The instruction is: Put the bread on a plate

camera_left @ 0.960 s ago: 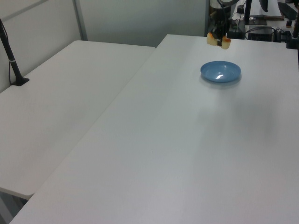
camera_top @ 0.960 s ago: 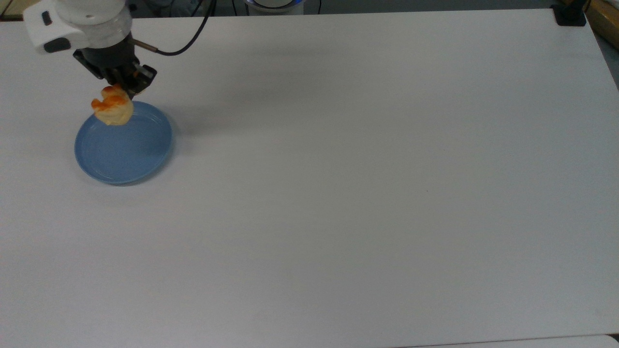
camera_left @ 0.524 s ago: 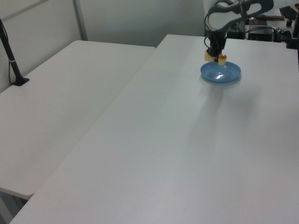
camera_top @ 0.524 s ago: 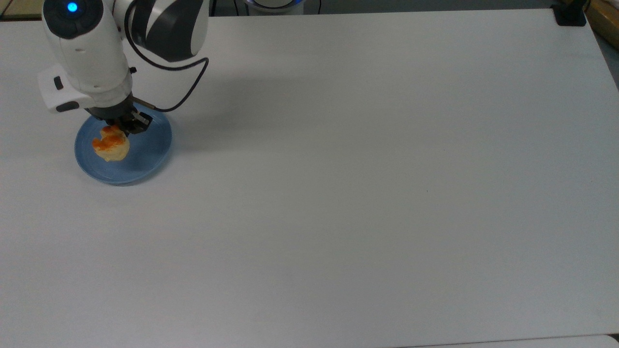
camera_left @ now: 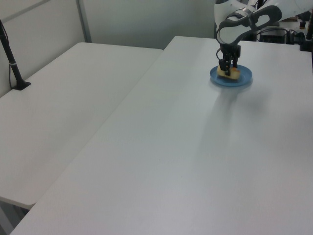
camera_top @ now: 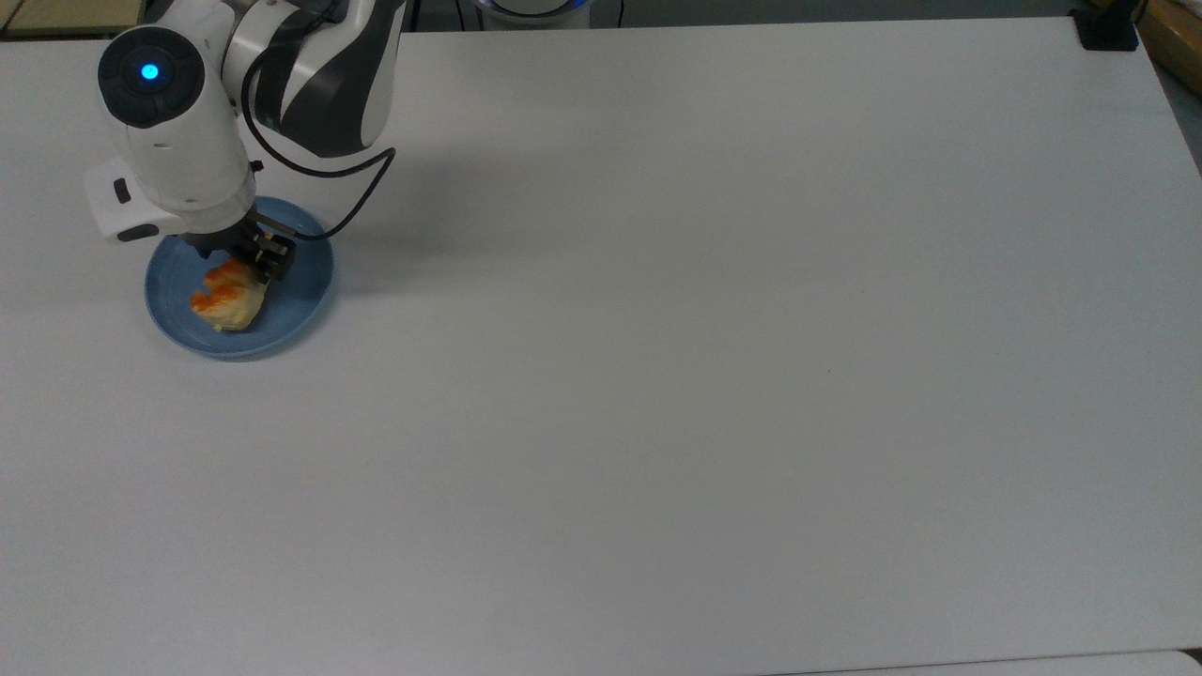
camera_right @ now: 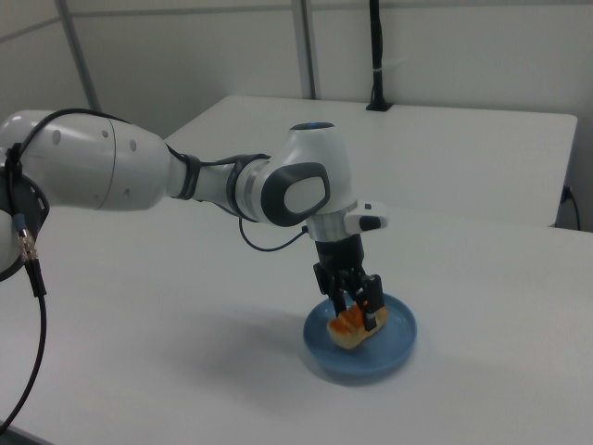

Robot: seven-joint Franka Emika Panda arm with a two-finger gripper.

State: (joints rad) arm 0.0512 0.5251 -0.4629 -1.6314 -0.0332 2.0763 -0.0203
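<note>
We're in a robotics lab: bare white tables (camera_left: pixel 73 122), pale partition walls (camera_right: pixel 185 46), a clamped camera pole (camera_right: pixel 375 56).

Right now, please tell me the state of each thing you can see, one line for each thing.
bread: lying on the plate, being let go.
plate: flat on the table, bread inside.
claw: lowered over the plate, opening around the bread.
table: bare white top.

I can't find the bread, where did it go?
The bread lies on the blue plate near the top view's upper left corner of the white table, with the gripper right over it.
</note>
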